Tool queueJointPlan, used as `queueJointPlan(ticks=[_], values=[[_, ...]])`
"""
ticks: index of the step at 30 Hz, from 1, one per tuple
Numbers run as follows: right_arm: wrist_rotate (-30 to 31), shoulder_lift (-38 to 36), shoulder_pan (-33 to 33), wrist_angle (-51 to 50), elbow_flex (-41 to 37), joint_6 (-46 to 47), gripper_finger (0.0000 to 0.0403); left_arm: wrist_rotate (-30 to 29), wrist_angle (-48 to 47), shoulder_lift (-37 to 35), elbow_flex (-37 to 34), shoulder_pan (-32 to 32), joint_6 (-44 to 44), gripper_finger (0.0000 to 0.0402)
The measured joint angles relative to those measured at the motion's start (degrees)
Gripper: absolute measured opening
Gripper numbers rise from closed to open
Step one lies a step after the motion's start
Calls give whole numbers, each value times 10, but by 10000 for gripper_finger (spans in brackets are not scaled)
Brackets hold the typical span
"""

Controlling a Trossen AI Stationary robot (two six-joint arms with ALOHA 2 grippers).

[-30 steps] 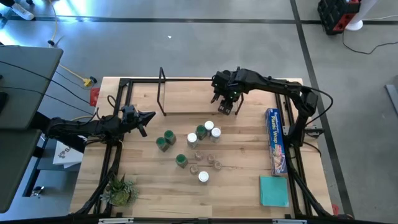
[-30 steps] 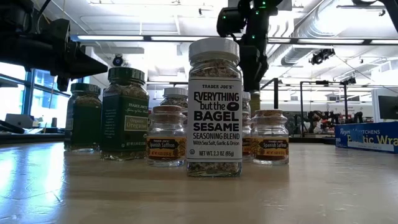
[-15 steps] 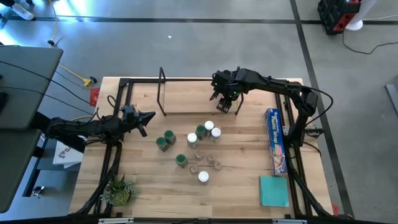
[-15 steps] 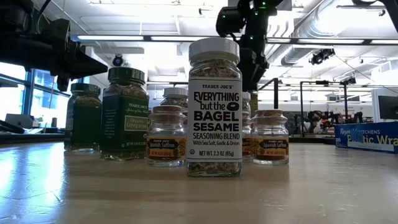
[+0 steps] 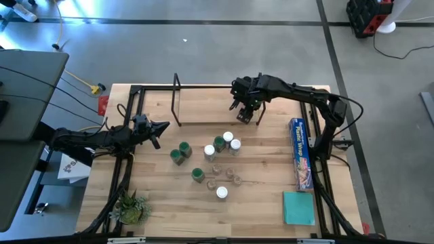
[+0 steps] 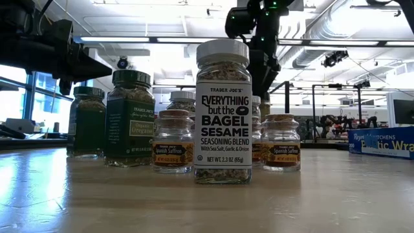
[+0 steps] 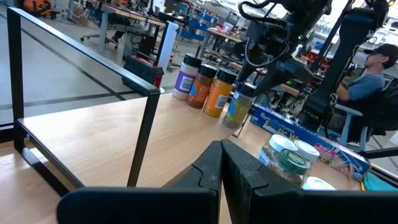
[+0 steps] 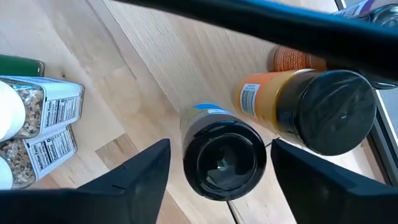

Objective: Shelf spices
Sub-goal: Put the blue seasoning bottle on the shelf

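Workshop bay w/ grey floor; light-wood counter (image 5: 156,196) in a black frame carries all items.

1. Shelf (image 5: 210,112): narrow plank along the far edge of counter, black upright hoop (image 5: 177,99) at its left end. The left wrist view shows a row of jars (image 7: 205,90) standing on the plank near its right end.

2. Right claw (image 5: 244,112): over the right end of shelf. Fingers (image 8: 134,177) spread, one each side of a dark-lidded jar (image 8: 224,155) w/ a visible gap both sides; no contact seen. That jar stands upright on the plank, just beside a larger orange jar w/ dark lid (image 8: 311,109).

3. Left claw (image 5: 161,127): at the left side of counter, off the surface, well apart from the spices. Fingers (image 7: 205,174) pressed together, nothing between them.

4. Spices still on counter: cluster at centre (image 5: 213,159), near the shelf but not on it. Green lids toward the left (image 5: 181,152), white lids toward the right (image 5: 228,139), one white-lidded jar (image 5: 222,192) nearest the front. Low view: bagel seasoning jar (image 6: 222,110) in front, small saffron jars (image 6: 173,141) either side of it, dark green jars (image 6: 130,118) behind to the left. All upright.

5. Other: blue plastic-wrap box (image 5: 301,152) along the right side; teal cloth (image 5: 299,207) at front right; small plant (image 5: 130,207) at front left.

6. A seated person (image 7: 373,68) shows beyond the counter in the left wrist view.
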Motion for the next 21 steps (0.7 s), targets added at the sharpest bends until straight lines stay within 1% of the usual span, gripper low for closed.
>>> queueJointPlan(ticks=[4,11,14,15,17,20,21], values=[[11,0,0,-12,7,15,281,0,0,0,0,0,0,5],[62,0,0,-37,65,10,281,0,0,0,0,0,0,5],[57,0,-1,-44,89,-6,281,0,0,0,0,0,0,5],[47,0,-1,-44,96,-17,281,0,0,0,0,0,0,5],[-5,0,0,-43,108,-49,281,0,0,0,0,0,0,5],[-145,0,4,-41,106,-131,268,0,0,0,0,0,0,5],[-179,0,6,-41,99,-159,258,0,0,0,0,0,0,5]])
